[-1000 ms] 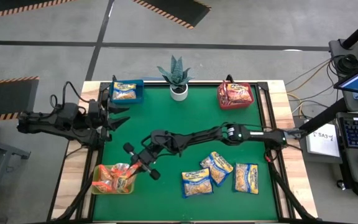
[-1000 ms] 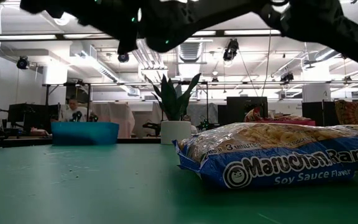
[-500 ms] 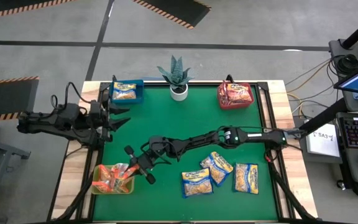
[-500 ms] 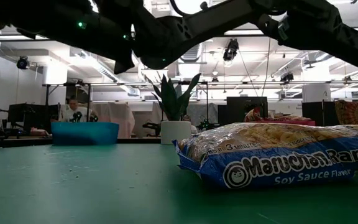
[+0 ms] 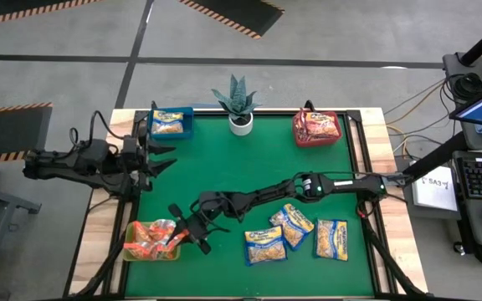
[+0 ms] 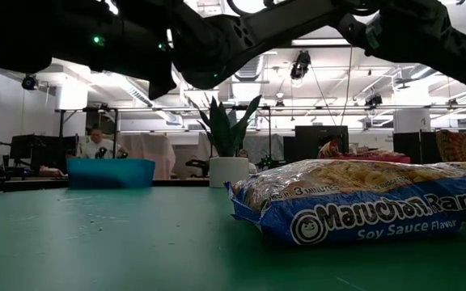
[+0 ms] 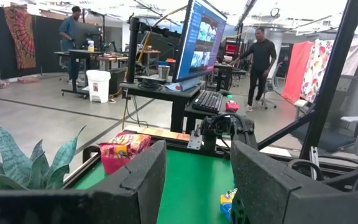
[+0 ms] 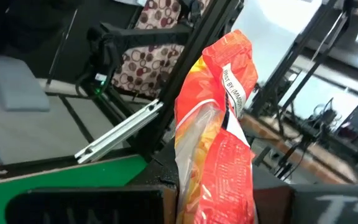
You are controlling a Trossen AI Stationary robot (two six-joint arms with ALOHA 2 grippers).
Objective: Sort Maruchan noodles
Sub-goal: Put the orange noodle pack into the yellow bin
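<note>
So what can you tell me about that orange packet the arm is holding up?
The orange packet is a crinkly, shiny plastic noodle pack, orange and red with a white printed strip near its top. It stands on end, clamped in the jaws of the right gripper, which reaches across the green table to the yellow-green bin at the left front corner, where more orange packets lie.

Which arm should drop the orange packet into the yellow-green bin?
Right. Its claw holds the orange packet at the yellow-green bin. The left claw waits open near the blue bin.
</note>
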